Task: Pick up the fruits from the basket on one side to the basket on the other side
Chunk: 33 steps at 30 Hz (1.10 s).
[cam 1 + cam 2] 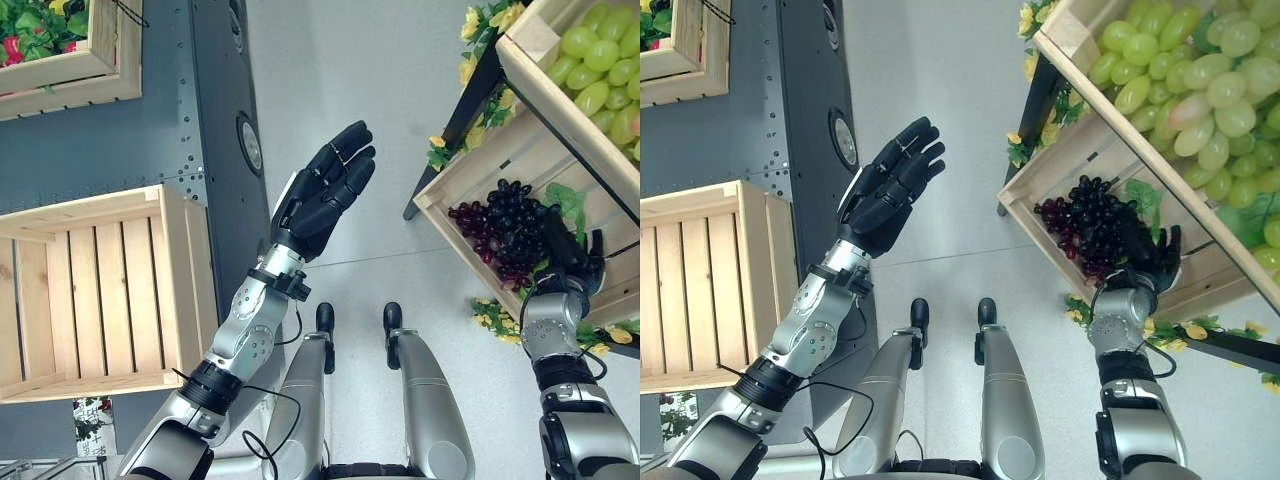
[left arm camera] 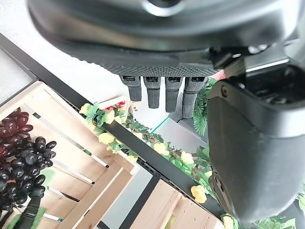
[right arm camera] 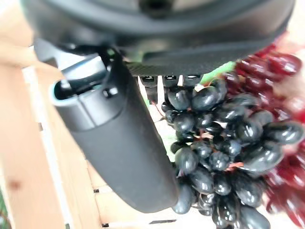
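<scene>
The crate on the left [image 1: 100, 290] and the crate on the right [image 1: 470, 215] are pale, unfinished slatted wood with visible grain. The black grapes [image 3: 214, 157] look glossy and smooth, the green grapes [image 1: 1200, 80] softly waxy. The right hand [image 1: 1155, 255] is matt black plastic.

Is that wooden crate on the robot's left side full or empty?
Empty: the wooden crate shows only bare slats inside. The dark grapes lie in the other crate.

Right hand [image 3: 119, 129] seemingly against black grapes [image 3: 224, 157] in crate [image 3: 28, 157].
</scene>
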Available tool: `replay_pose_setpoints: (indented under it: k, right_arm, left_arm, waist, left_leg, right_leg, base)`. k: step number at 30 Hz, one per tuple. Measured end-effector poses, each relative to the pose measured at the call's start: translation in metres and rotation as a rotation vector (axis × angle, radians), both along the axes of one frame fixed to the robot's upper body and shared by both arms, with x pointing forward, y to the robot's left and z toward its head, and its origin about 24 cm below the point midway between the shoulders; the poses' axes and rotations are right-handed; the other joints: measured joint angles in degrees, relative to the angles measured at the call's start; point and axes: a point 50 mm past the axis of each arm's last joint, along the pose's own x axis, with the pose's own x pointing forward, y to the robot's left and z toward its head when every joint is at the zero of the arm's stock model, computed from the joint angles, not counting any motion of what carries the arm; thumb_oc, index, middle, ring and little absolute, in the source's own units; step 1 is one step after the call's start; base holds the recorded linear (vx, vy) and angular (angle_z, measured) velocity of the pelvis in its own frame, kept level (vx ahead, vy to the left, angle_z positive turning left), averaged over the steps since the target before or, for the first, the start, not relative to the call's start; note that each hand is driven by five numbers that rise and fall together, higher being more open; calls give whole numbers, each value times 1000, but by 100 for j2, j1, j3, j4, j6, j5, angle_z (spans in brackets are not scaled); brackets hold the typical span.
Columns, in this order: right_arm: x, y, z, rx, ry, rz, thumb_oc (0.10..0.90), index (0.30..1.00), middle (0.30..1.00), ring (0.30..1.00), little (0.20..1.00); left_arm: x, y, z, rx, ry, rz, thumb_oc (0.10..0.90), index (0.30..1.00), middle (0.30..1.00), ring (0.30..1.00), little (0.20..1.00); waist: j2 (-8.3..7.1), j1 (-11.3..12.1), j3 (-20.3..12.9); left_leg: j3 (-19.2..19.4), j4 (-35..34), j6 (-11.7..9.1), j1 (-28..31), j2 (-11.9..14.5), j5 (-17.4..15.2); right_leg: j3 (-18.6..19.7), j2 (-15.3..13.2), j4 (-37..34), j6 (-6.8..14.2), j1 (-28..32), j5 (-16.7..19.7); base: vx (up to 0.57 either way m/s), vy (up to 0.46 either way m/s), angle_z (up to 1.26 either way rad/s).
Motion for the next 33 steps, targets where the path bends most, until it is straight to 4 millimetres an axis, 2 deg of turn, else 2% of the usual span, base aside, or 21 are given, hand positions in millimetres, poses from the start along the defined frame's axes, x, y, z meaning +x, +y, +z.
replay_pose_setpoints:
  k: [3,4,6,10,17,20,24,29,33]
  right_arm:
    - [-1,11,32,-194,-29,-60,800,900,900,900,900]
    - [-1,13,36,-215,-43,-61,800,900,900,900,900]
    - [-3,28,57,-349,-111,-39,800,900,900,900,900]
    - [-11,47,68,-463,-176,10,800,900,900,900,900]
    - [-29,75,41,-480,-191,186,800,900,900,900,900]
    - [-36,93,25,-578,-162,359,800,900,900,900,900]
    - [-39,108,11,-638,-149,593,800,900,900,900,900]
    - [-38,121,6,-602,-180,768,800,900,900,900,900]
    - [-48,118,-12,-517,-140,837,800,900,900,900,900]
  left_arm:
    - [0,0,0,-3,0,0,800,900,900,900,900]
    - [0,0,0,-4,1,0,800,900,900,900,900]
    - [-1,-1,-1,-5,5,0,800,900,900,900,900]
    - [-1,-3,-2,-15,8,-2,800,900,900,900,900]
    - [-8,-2,-17,-54,49,22,800,900,900,900,900]
    - [-13,4,-28,-70,87,49,800,900,900,900,900]
    - [-17,13,-36,-82,110,79,800,900,900,900,900]
    - [-19,25,-37,-99,104,118,800,900,900,900,900]
    - [-23,37,-44,-111,133,163,800,900,900,900,900]
  waist:
    - [-4,-39,2]
    - [-4,-43,2]
    - [-10,-89,5]
    - [-13,-115,7]
    - [-48,-173,12]
    - [-72,-312,11]
    - [-86,-286,9]
    - [-109,-244,-6]
    - [-174,-133,-45]
  left_leg:
    - [15,8,10,-43,-11,-3]
    - [18,0,11,-41,-16,-3]
    - [24,-9,19,-22,-26,-8]
    - [35,-45,33,63,-28,-17]
    - [91,-422,78,660,-80,-10]
    - [145,-659,110,1014,-84,13]
    - [138,-1209,112,1682,-77,153]
    - [-9,-1839,114,2325,-77,330]
    - [-46,-2316,133,2840,-64,440]
  right_leg:
    - [31,-1,0,-14,-53,16]
    - [44,-1,0,-10,-56,15]
    - [77,4,-2,0,-46,19]
    - [98,11,-52,11,47,23]
    - [259,22,-421,102,585,87]
    - [268,-3,-662,136,935,119]
    - [239,-10,-1124,137,1581,223]
    - [118,-19,-1723,153,2268,322]
    - [59,-20,-2185,158,2773,407]
  base:
    - [-15,74,-1]
    - [-19,68,-2]
    - [-20,74,-1]
    - [-16,76,-1]
    - [-12,56,-12]
    - [-2,28,-5]
    - [23,6,1]
    - [88,17,14]
    - [106,26,2]
